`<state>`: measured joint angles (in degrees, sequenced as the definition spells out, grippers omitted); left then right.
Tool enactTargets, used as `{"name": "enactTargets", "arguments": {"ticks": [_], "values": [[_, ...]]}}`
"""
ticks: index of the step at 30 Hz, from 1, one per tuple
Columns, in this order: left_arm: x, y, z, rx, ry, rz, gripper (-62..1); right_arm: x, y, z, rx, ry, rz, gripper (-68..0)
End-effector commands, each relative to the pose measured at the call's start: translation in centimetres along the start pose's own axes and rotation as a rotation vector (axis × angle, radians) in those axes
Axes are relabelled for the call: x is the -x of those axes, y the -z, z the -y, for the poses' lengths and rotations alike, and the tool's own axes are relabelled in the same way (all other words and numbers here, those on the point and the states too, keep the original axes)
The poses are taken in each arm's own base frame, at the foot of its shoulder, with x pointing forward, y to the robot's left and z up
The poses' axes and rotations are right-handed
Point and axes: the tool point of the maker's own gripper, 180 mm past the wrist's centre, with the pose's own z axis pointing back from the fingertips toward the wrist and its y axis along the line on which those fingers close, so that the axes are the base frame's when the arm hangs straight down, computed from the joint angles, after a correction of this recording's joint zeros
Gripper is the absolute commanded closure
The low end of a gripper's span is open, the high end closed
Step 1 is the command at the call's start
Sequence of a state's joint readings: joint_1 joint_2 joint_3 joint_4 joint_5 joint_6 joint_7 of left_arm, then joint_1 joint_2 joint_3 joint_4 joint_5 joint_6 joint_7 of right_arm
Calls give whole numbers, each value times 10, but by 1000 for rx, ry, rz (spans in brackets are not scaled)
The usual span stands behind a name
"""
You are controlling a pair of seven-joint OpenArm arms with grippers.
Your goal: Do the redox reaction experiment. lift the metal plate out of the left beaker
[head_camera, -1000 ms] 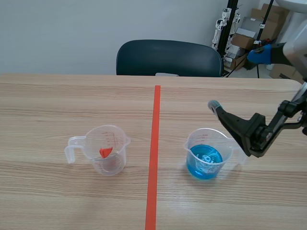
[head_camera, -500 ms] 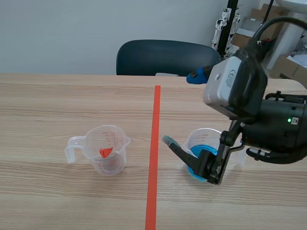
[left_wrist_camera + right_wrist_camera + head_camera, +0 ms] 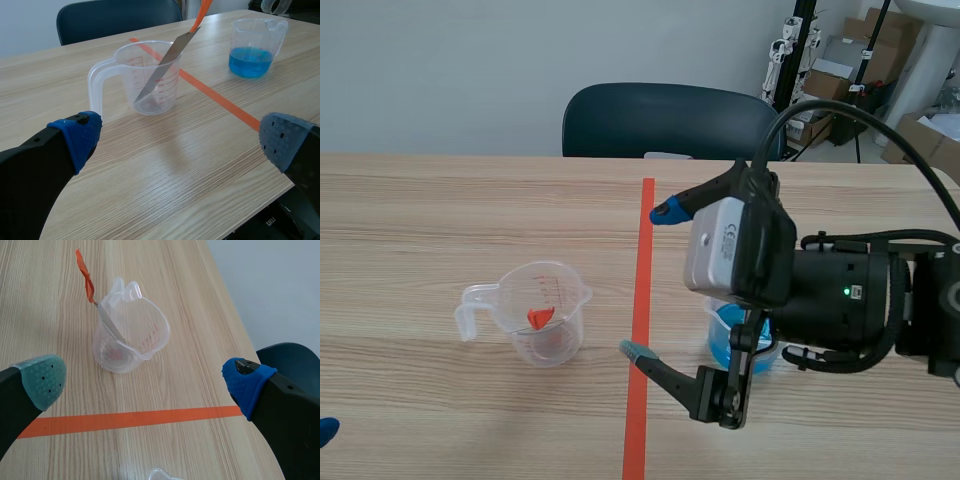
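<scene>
A clear plastic beaker (image 3: 542,312) with a handle stands left of the red line. A thin metal plate (image 3: 161,70) leans inside it, with an orange tag (image 3: 202,11) on its upper end. The right wrist view looks down on the same beaker (image 3: 131,335), plate (image 3: 107,320) and tag (image 3: 85,277). My right gripper (image 3: 650,281) is open over the red line, to the right of this beaker and apart from it. My left gripper (image 3: 180,145) is open and low, on the near side of the beaker; the scene shows only one blue fingertip (image 3: 325,431).
A second beaker with blue liquid (image 3: 252,47) stands right of the red line, mostly hidden in the scene behind the right arm (image 3: 820,295). A dark chair (image 3: 670,120) sits beyond the table's far edge. Boxes and stands are at the back right.
The right arm swung left from the table's right side, passed over the blue beaker and now has its gripper over the red line. A left fingertip has appeared at the near left.
</scene>
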<state>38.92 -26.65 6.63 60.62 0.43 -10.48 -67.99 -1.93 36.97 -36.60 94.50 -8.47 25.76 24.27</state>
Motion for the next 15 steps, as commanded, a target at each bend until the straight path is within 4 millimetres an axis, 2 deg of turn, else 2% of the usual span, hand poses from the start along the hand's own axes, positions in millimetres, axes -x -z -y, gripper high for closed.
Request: {"name": "enactTargets", "arguments": {"ticks": [1,15], "values": [[-11,7,-4,-11,12,57,-623,-6,2,9,9,-31,27,-679],[-15,12,-12,-61,11,90,-623,-12,35,-18,-101,-88,85,-679]]}}
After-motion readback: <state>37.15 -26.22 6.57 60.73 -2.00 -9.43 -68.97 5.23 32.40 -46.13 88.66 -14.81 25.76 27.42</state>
